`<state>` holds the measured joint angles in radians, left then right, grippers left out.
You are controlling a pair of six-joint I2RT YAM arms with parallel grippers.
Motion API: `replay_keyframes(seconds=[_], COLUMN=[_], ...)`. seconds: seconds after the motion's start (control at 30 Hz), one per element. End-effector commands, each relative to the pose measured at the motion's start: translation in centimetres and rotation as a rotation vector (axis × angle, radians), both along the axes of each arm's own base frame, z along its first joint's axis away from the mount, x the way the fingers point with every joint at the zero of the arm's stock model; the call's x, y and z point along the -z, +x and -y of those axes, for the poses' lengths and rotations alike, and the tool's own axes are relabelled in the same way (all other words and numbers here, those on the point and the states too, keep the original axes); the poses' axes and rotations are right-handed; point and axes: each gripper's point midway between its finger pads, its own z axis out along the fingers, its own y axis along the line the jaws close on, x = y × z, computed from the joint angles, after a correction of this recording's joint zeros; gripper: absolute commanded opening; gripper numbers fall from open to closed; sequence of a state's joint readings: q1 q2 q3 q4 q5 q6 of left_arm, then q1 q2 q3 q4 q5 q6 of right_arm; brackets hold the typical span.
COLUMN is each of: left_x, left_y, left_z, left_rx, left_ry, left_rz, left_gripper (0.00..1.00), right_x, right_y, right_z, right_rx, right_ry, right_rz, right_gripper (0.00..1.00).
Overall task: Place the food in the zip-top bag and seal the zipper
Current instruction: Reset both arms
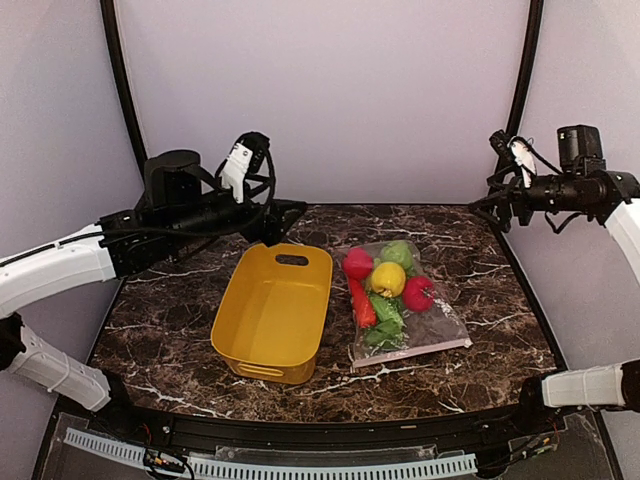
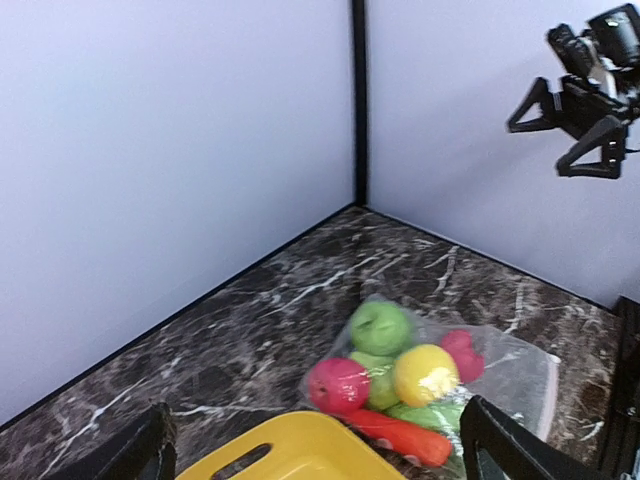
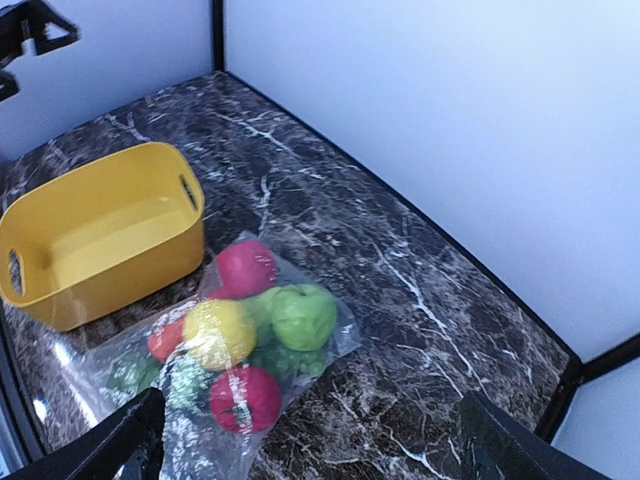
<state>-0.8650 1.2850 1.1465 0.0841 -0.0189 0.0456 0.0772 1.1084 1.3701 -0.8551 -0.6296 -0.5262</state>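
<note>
Marble table (image 1: 160, 330) bears the zip-top bag (image 1: 437, 330), well below both wide-spread jaws.

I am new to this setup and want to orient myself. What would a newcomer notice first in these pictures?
The eye goes first to the clear zip-top bag lying flat on the dark marble table, right of centre. It is packed with bright toy food in red, yellow, green and orange. Next comes the empty yellow tub beside it, on its left.
</note>
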Motion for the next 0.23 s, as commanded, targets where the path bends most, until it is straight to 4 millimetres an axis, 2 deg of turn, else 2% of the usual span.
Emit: replay_keyframes(seconds=[0.0, 0.07, 0.2], left_x=[1.9, 2.5, 2.9], left_y=[2.5, 2.4, 1.7], left_z=[-8.4, -10.8, -12.9], left_rx=[-0.408, -0.479, -0.514], left_ry=[0.136, 0.189, 0.215], left_rz=[-0.107, -0.136, -0.158], left_gripper=[0.99, 0.99, 0.99], right_x=[-4.6, -5.2, -4.2], right_y=[4.4, 4.6, 4.9], right_z=[2.4, 2.8, 3.0], right_rx=[0.29, 0.326, 0.361], right_ry=[0.173, 0.208, 0.247], right_rz=[0.099, 0.112, 0.102], right_gripper=[0.99, 0.99, 0.99])
